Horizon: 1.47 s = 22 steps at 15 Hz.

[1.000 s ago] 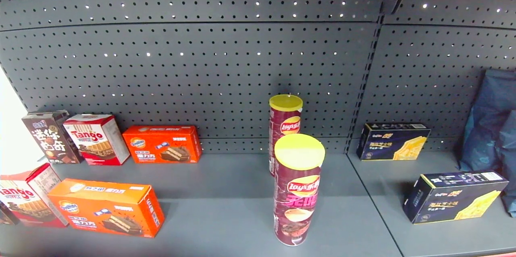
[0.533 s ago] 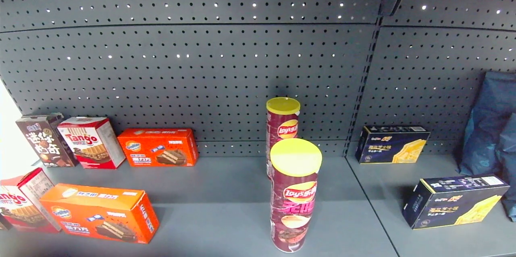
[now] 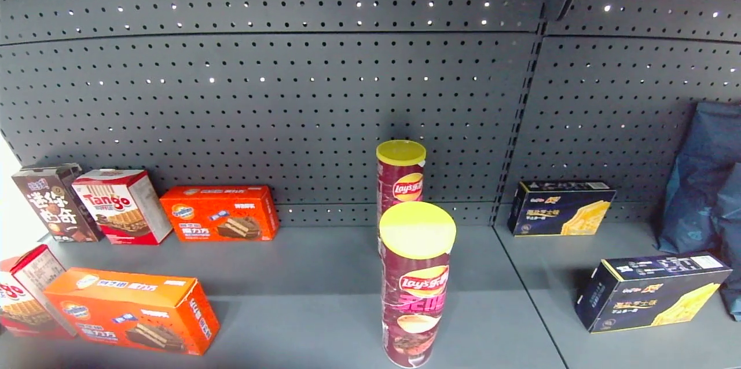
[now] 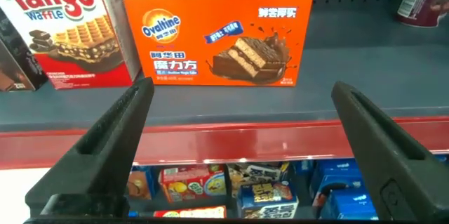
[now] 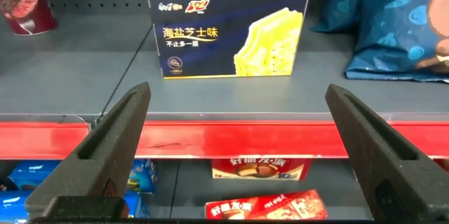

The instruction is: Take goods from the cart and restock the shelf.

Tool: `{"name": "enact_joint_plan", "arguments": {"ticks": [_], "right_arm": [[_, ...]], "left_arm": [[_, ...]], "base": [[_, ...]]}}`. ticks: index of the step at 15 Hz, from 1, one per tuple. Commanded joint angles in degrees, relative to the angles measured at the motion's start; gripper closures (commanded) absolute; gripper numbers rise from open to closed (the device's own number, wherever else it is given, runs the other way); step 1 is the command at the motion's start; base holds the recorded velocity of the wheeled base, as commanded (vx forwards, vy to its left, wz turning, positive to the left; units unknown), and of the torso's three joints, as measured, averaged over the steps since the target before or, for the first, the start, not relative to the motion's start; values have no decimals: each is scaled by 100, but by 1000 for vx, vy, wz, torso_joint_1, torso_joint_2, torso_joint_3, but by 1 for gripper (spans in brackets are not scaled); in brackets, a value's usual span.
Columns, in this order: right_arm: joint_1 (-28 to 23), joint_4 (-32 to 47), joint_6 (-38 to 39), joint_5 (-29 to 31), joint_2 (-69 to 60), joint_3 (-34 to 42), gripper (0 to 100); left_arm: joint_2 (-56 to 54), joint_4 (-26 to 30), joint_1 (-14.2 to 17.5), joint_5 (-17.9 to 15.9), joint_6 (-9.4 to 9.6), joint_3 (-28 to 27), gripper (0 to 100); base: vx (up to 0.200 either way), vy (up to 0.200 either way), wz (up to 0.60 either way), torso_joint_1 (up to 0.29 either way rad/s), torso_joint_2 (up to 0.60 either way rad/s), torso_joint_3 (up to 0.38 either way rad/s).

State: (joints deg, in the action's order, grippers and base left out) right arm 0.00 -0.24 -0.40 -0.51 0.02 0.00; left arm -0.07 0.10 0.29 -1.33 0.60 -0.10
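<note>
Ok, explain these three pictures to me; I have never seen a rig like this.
It is a wheeled robot with two arms. One picture comes from its head camera, looking down at a shelf holding two chip cans, orange boxes and dark blue boxes. The other two come from cameras on the wrists, each looking out between the fingers of its own gripper: the left gripper faces an orange box, the right gripper a dark blue box. Both are open and hold nothing.

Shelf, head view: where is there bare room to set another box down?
Widest bare patch of the shelf: between the orange boxes and the two chip cans. A narrower gap lies between the cans and the navy boxes. Crowded: the left end with wafer boxes, the right end with blue bags.
</note>
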Motion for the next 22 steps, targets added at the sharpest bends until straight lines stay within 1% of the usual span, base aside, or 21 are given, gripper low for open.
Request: {"name": "enact_joint_plan", "arguments": {"ticks": [1,4,6,12,13,22], "right_arm": [[0,-2,-4,-2,-2,0,0],[0,-2,-4,-2,-2,0,0],[0,-2,-4,-2,-2,0,0],[0,-2,5,-2,-2,0,0],[0,-2,5,-2,-2,0,0],[0,-2,5,-2,-2,0,0]], "left_arm": [[7,-1,6,10,-7,1,0],[7,-1,6,19,2,1,0],[7,-1,6,19,-7,1,0],[7,-1,6,27,-25,1,0],[7,-1,6,27,-25,1,0],[7,-1,6,1,-16,1,0]], "base": [[0,0,0,0,0,0],[0,0,0,0,0,0],[0,-200,0,5,2,7],[0,0,0,0,0,0],[-200,0,0,2,2,2],[0,0,0,0,0,0]]}}
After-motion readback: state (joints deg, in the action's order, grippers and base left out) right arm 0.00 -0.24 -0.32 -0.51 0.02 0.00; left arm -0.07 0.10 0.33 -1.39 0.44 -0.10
